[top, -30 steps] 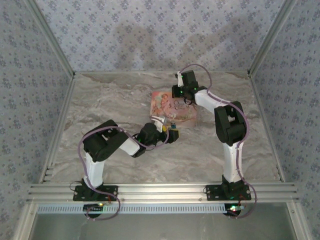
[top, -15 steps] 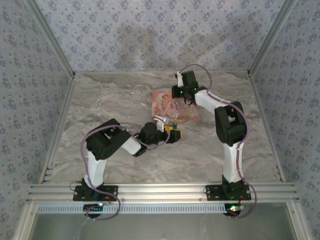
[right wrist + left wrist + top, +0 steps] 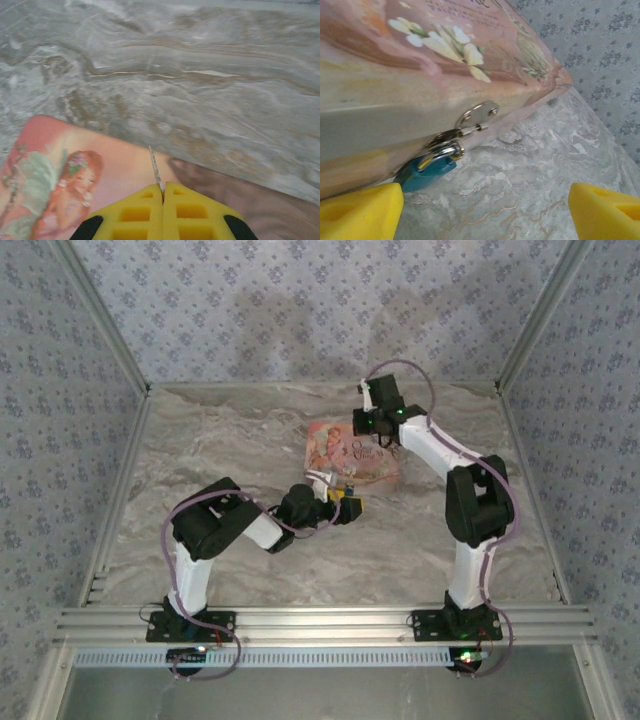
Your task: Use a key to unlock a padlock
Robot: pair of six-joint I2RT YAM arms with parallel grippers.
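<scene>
Right pincer [image 3: 162,192] clamped on key [image 3: 155,167]: thin, stiff, likely slippery. Left pincer [image 3: 482,212] agape; padlock [image 3: 427,172] at its 10 o'clock, dangling: hold its body.

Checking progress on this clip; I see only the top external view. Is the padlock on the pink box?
Observer: Yes; the padlock hangs by its shackle from the pink box's metal hasp.
Operator: Is anything gripping it?
Observer: No; the left gripper facing it is open, jaws wide apart.
Operator: And the other arm?
Observer: The right gripper is shut on the key, whose tip pokes out above the box's printed top.
</scene>
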